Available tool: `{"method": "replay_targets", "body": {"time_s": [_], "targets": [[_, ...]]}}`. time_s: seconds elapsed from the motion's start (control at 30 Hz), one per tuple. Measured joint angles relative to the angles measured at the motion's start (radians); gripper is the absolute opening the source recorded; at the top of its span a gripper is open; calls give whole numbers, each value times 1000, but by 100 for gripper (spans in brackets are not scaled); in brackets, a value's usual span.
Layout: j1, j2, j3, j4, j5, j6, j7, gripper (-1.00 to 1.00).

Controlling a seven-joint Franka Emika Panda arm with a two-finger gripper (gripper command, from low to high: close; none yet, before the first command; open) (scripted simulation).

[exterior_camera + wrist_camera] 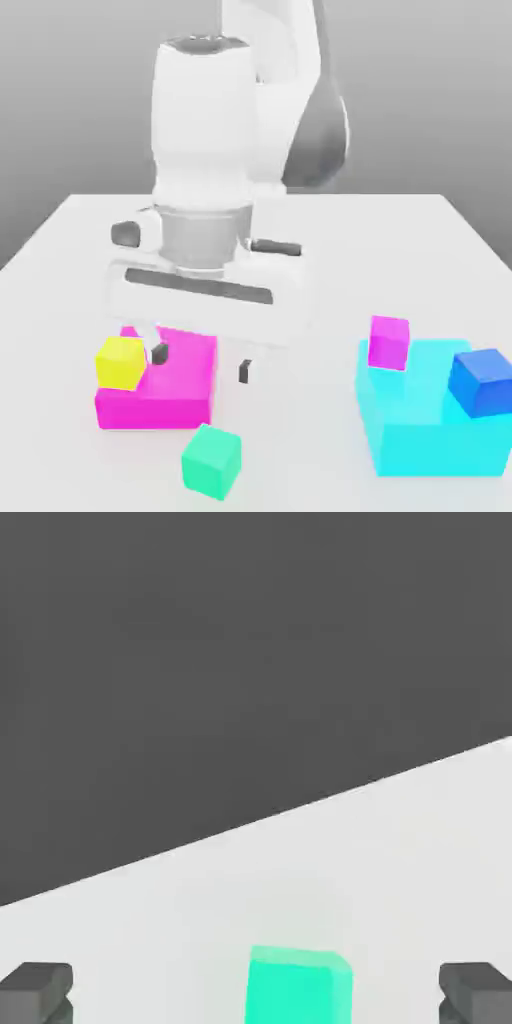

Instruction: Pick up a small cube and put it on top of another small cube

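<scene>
Pincer stands wide apart with nothing between the fingers, hanging just above the table. Your green cube lies on the table just ahead of and below the fingertips, near the flat magenta block; in the hand view it sits between the two fingers. It looks like a small, rigid, light block with flat matte faces, so you should take it across two opposite side faces, low and centred, squaring to its slight turn. The pink cube waits well off to the side on the cyan block.
</scene>
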Motion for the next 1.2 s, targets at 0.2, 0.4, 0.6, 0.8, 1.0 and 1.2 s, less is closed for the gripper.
{"method": "replay_targets", "body": {"time_s": [0.2,0.4,0.6,0.8,1.0,1.2], "targets": [[1,217,-7,-14,21,137,19,0],[4,311,-12,2,15,214,23,-100],[-1,255,-7,-9,16,168,23,-100],[31,44,42,-55,20,4,-26,-100],[198,-173,110,-117,63,-150,-182,-100],[356,-391,172,-180,132,-303,-358,-100]]}}
